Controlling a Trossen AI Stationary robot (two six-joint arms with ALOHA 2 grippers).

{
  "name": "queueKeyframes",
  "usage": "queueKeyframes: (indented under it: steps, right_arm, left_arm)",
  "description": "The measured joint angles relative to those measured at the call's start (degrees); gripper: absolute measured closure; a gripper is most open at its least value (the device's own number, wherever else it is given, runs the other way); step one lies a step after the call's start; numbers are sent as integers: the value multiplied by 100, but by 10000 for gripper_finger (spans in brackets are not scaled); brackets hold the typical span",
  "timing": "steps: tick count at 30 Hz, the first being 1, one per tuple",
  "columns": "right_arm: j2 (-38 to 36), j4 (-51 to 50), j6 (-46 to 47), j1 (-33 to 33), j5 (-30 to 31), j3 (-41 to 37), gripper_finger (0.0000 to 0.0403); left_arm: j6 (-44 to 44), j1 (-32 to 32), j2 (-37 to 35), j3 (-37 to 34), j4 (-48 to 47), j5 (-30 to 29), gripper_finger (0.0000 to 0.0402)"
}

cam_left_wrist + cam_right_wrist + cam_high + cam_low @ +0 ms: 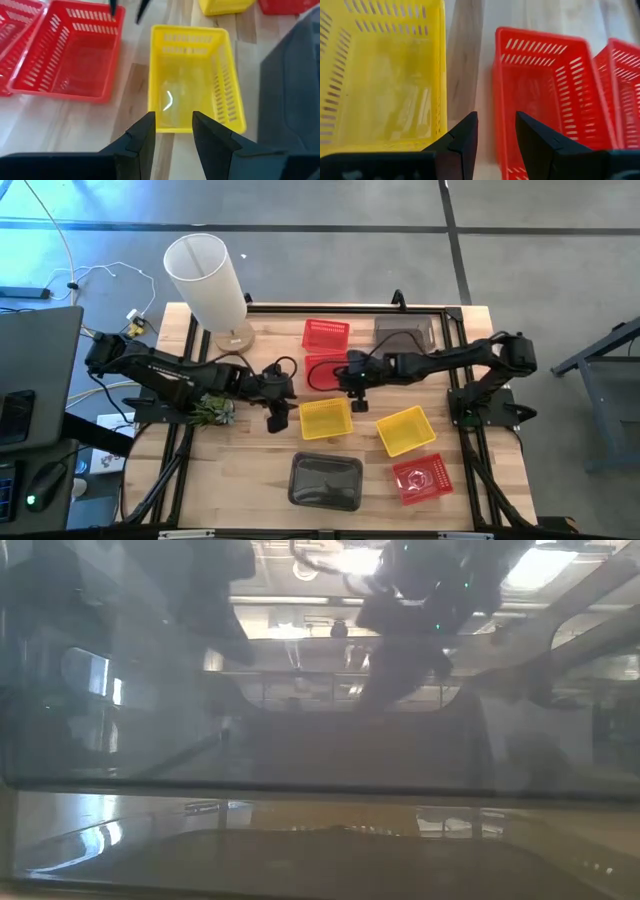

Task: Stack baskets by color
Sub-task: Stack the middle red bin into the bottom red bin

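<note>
Baskets lie spread over the wooden table [180,480], a yellow basket [326,418] mid-table just before the left gripper [277,417] and a red basket [325,371] beneath the right gripper [357,397], both grippers narrowly parted, empty

Overhead shot is bright and even, soft shadows on the tabletop [260,470]. Low cam is murky, hazy, full of glare; wrist shots slightly soft.

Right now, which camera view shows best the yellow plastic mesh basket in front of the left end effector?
The left wrist view: the yellow plastic mesh basket stands mid-picture, whole. The high view shows it small; the right wrist view crops it; the low view shows only a dim strip of it.
</note>
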Motion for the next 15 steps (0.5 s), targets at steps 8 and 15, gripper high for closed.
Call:
queueKeyframes:
  steps: [8,15]
  right_arm:
    - [356,63,-10,-6,335,0,284]
    - [601,51,32,-154,361,0,284]
  left_arm:
    - [2,149,0,0,34,153,284]
    - [2,149,0,0,81,172,284]
